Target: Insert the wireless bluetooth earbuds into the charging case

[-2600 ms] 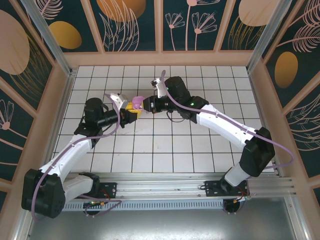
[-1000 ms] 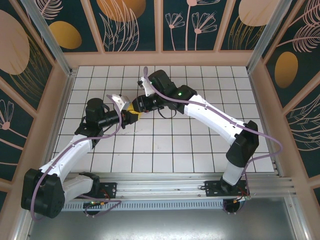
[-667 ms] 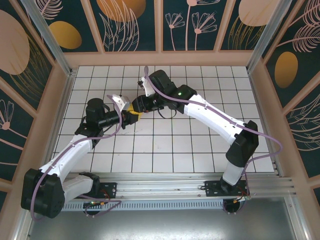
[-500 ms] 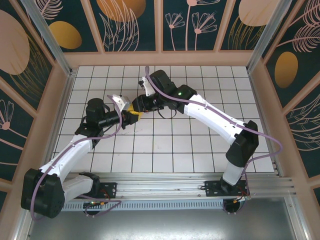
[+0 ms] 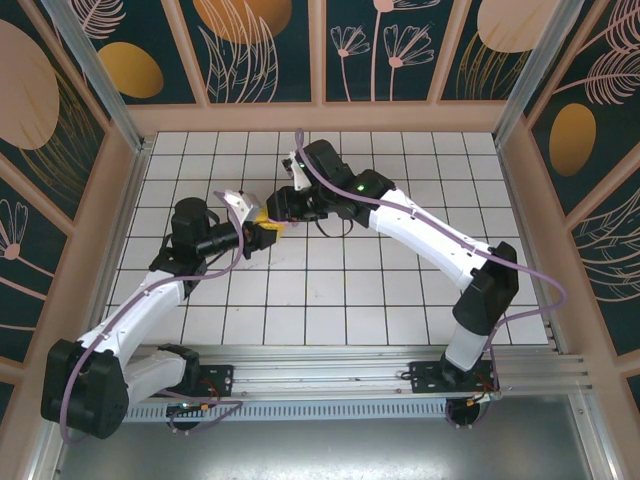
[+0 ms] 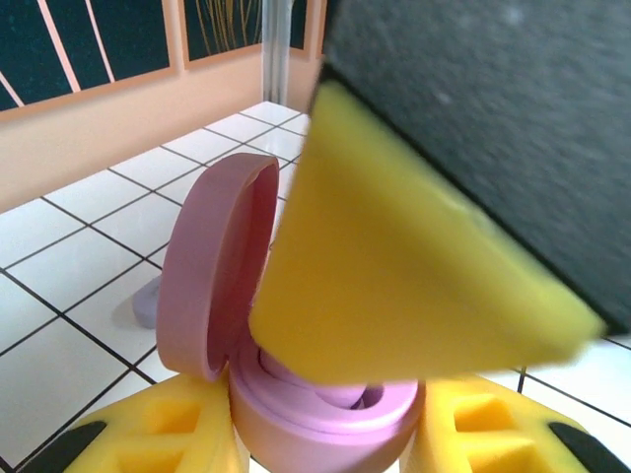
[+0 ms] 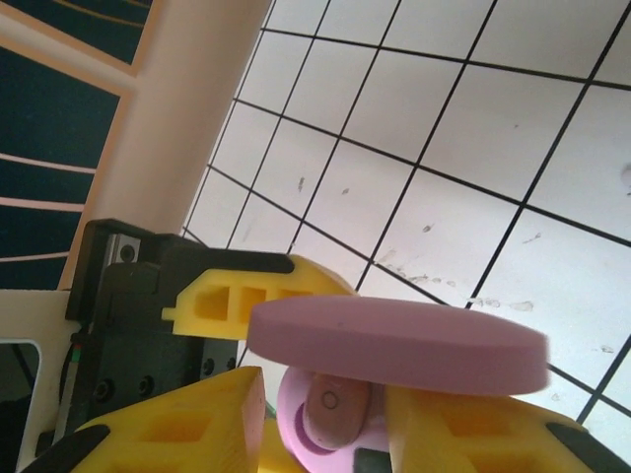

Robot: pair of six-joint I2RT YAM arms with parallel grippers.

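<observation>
Covering the whole floor of the cell, the white table is ruled into square tiles by black lines and shows faint scuffs on the tiles near the charging case. Pale wooden walls fence it at the back and both sides. Above them are dark teal panels painted with leaves and flowers. An aluminium rail runs along the edge by the arm bases, well apart from the case.

The case is pink, round and open. Its lid stands swung up at one side of the base. The left gripper is clamped on the base, one yellow finger against each side. Within the base, a pink earbud sits in the well beneath the raised lid. The right gripper reaches into the case from above, its fingers parted either side of that earbud; whether they pinch it I cannot tell. Just behind the lid, a small lavender piece lies on a tile, too blurred to name.
</observation>
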